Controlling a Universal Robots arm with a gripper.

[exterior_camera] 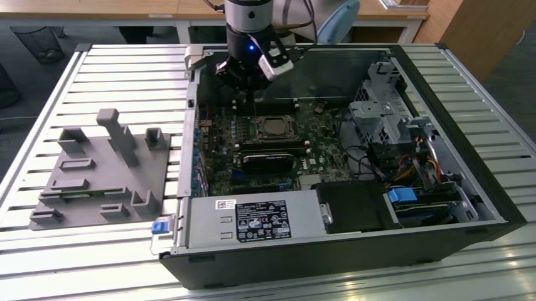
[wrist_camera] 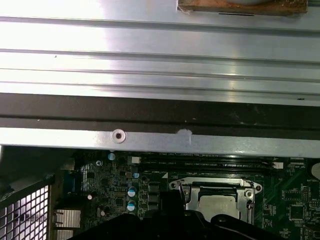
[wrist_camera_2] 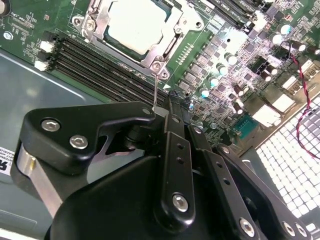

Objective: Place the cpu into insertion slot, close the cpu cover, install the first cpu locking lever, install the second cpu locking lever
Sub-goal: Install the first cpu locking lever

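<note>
Black linkages of the hand (wrist_camera_2: 167, 107) (closed and empty) hang just beside the cpu cover (wrist_camera_2: 165, 37), shut over the cpu (wrist_camera_2: 132, 25); sideways drift could bend the thin lever (wrist_camera_2: 156, 90).

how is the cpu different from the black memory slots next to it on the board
The cpu is a pale silvery square with a smooth metal top; the memory slots are long, narrow and black. The cpu sits framed by the silvery cpu cover, while the memory slots lie open with white clips at their ends. There is one cpu but several parallel slots. Both sit flat on the green motherboard.
</note>
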